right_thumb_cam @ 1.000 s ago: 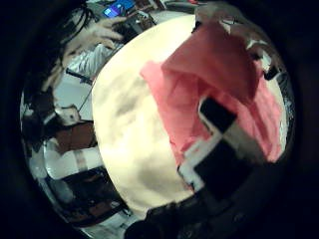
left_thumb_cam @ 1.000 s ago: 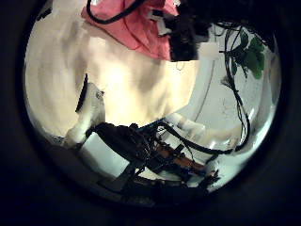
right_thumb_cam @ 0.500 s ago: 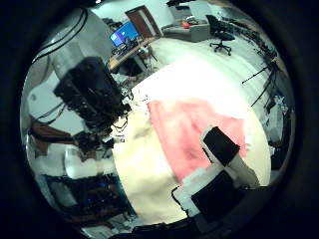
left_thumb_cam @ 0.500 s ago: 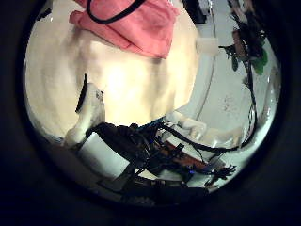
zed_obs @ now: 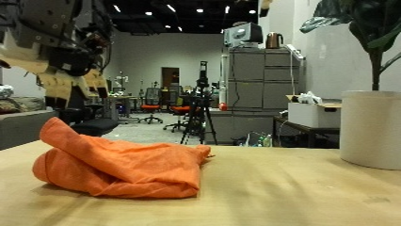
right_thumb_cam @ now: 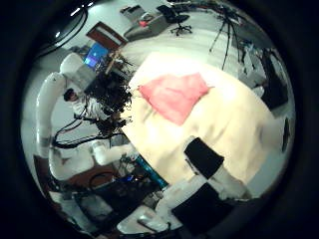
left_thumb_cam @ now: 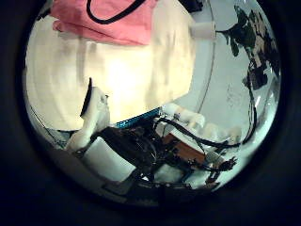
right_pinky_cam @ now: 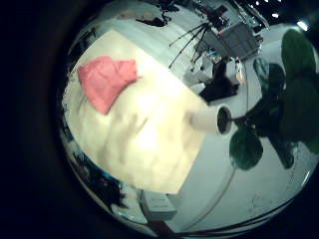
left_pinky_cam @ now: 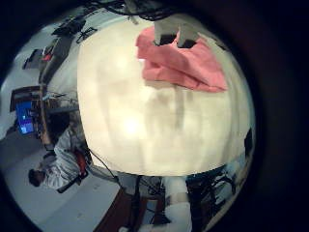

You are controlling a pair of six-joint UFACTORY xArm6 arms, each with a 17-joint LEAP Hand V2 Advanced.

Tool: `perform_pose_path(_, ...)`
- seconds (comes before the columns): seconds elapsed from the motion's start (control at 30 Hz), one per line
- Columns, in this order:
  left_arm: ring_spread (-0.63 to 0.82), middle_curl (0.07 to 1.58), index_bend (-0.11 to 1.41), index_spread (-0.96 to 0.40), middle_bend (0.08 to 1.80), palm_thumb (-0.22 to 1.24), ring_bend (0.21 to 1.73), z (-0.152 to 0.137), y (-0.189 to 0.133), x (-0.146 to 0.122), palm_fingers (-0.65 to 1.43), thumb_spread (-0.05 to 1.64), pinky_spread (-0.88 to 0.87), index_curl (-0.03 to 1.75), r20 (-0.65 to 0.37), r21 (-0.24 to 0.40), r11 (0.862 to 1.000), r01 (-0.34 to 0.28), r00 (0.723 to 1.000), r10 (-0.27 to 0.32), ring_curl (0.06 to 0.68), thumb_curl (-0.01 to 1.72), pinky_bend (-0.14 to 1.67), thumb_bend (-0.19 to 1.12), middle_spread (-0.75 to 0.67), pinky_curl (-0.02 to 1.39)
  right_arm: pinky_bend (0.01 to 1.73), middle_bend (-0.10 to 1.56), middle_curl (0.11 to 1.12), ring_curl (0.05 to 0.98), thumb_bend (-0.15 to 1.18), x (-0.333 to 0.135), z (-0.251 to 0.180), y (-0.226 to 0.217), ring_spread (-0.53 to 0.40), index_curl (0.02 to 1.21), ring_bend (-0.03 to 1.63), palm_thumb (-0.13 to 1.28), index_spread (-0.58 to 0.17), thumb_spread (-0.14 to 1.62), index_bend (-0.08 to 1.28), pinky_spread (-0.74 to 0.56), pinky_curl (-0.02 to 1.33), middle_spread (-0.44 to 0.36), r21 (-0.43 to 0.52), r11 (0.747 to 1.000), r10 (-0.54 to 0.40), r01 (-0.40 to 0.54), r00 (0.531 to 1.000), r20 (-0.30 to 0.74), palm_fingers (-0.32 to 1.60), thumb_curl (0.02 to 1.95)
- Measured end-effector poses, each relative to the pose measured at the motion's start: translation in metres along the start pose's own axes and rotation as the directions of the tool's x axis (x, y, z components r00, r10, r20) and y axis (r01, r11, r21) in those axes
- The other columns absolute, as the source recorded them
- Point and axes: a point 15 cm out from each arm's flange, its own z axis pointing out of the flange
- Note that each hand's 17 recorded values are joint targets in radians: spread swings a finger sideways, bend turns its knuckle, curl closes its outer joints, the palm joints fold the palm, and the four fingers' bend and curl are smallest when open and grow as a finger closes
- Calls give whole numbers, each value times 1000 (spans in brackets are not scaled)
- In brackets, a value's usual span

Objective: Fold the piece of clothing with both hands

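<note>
The orange garment [zed_obs: 121,158] lies bunched in soft folds near one edge of the bench [zed_obs: 301,198]. It looks light and limp, best pinched at two outer corners. A hand [zed_obs: 56,42] hangs above, apparently empty; its fingers cannot be judged.

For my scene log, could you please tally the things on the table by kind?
Orange cloth: 1
White pot: 1
Total: 2
</note>
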Motion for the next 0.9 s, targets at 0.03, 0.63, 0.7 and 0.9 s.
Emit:
perform_pose_path(0.03,468,309,171,111,184,662,443,-1,4,5,35,1213,412,328,9,-11,1000,-8,1000,9,222,421,322,-25,254,317,637,184,320,220,-37,-2,5,14,238,276,440,591,-383,1189,121,402,288,79,-45,999,17,-16,1000,10,-111,421)
perform_pose_path(0.63,473,307,167,118,189,558,436,5,44,54,35,1200,413,324,69,-63,996,-58,996,62,220,366,318,-17,307,318,509,173,277,220,-17,-25,113,145,266,216,344,468,-347,1219,143,378,282,102,-195,932,313,-306,950,4,-53,294)
perform_pose_path(0.7,472,307,168,118,188,558,436,7,44,53,35,1199,414,324,69,-60,997,-53,996,57,220,363,318,-17,305,318,505,175,275,222,-17,-24,125,154,260,216,346,469,-344,1216,143,378,284,100,-195,921,345,-337,939,7,-50,290)
perform_pose_path(0.9,472,310,170,119,191,570,431,15,39,47,42,1199,413,323,68,-33,999,-40,997,42,219,359,314,-14,297,317,496,180,276,232,-16,-16,128,156,255,224,348,480,-341,1203,152,382,290,101,-184,909,382,-374,924,8,-33,282)
